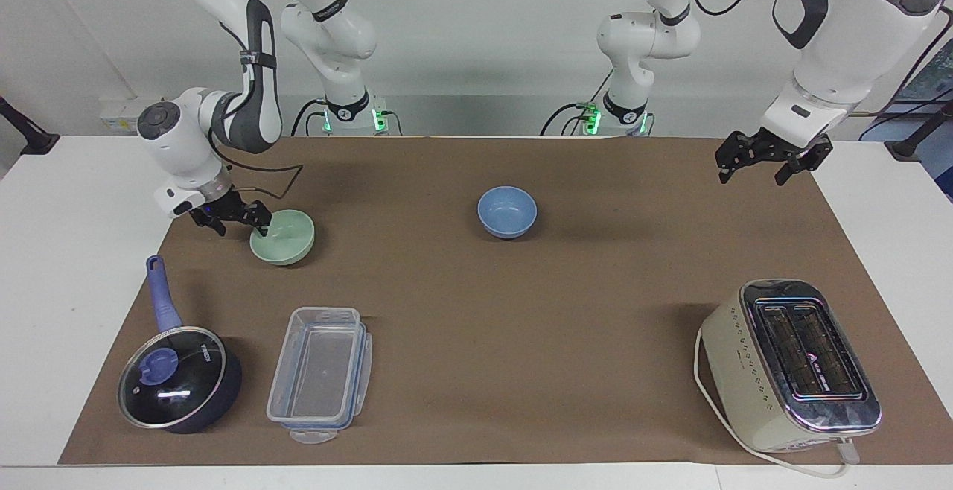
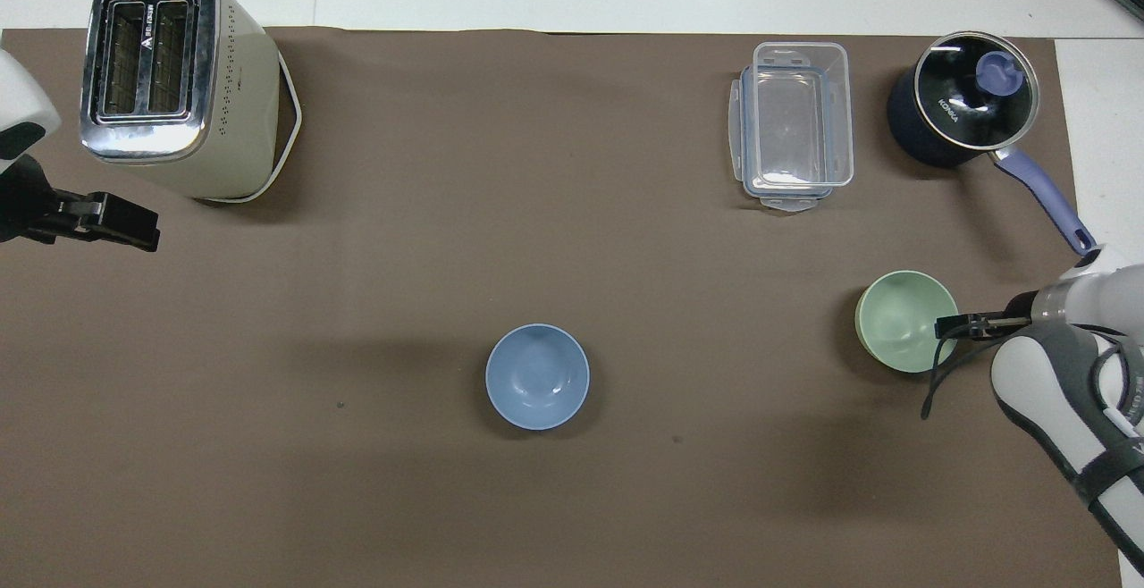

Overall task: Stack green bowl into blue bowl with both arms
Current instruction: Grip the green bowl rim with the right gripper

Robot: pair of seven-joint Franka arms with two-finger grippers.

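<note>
The pale green bowl point(image 1: 287, 240) point(image 2: 898, 320) stands on the brown mat toward the right arm's end. The blue bowl point(image 1: 507, 211) point(image 2: 537, 377) stands upright and empty near the middle of the mat. My right gripper point(image 1: 242, 228) point(image 2: 947, 329) is open and low at the green bowl's rim, on the side toward the mat's edge. One fingertip point(image 1: 261, 231) lies over the rim, the other outside it. I cannot tell whether it touches. My left gripper point(image 1: 752, 173) point(image 2: 134, 235) waits open in the air over the mat's edge at the left arm's end, holding nothing.
A cream toaster point(image 1: 793, 363) point(image 2: 170, 79) stands farther out at the left arm's end. A clear lidded container point(image 1: 320, 371) point(image 2: 794, 123) and a dark pan point(image 1: 179, 378) point(image 2: 961, 110) with a blue handle point(image 1: 162, 293) lie farther out than the green bowl.
</note>
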